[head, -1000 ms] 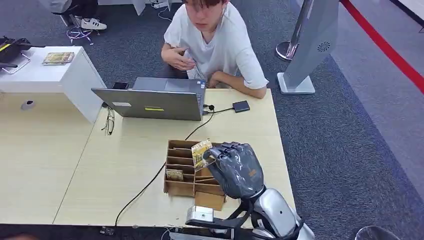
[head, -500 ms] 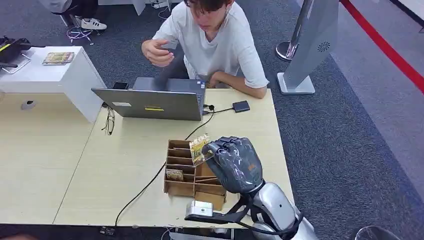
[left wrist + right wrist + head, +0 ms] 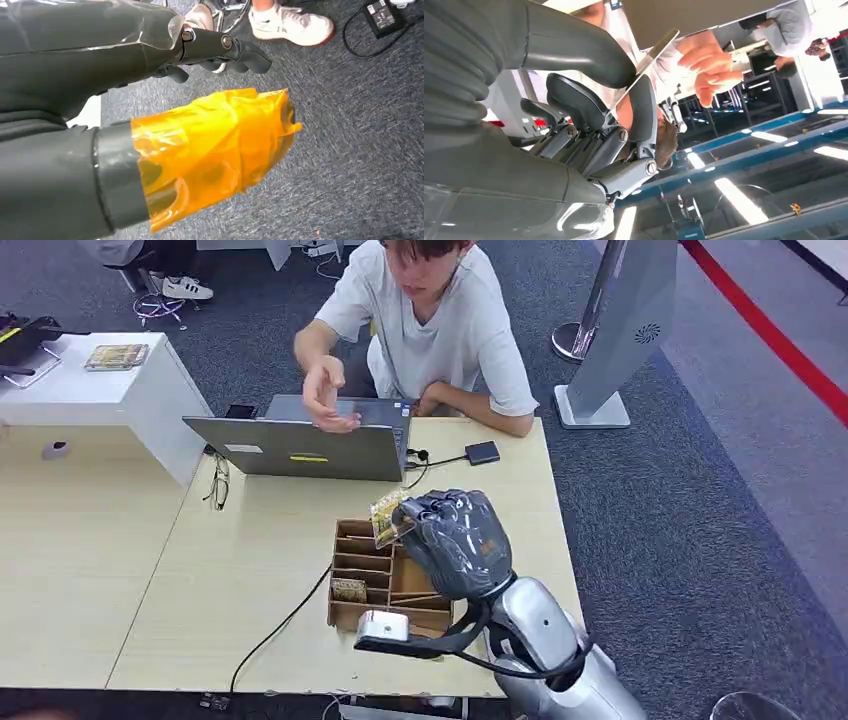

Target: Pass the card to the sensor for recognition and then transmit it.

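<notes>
Right hand (image 3: 455,540) pinches the card (image 3: 387,518) upright above the cardboard organizer (image 3: 365,585), card sticking out to the left, away from the small black sensor (image 3: 482,452), well apart across the table; left hand (image 3: 150,150) hangs over carpet, holding nothing.

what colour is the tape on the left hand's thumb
Orange-yellow, translucent tape; clearest in the left wrist view.

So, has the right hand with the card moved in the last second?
Yes. The right hand holding the card has risen and shifted toward the laptop: the card was over the middle of the cardboard organizer, and now it is above its far edge.
</notes>
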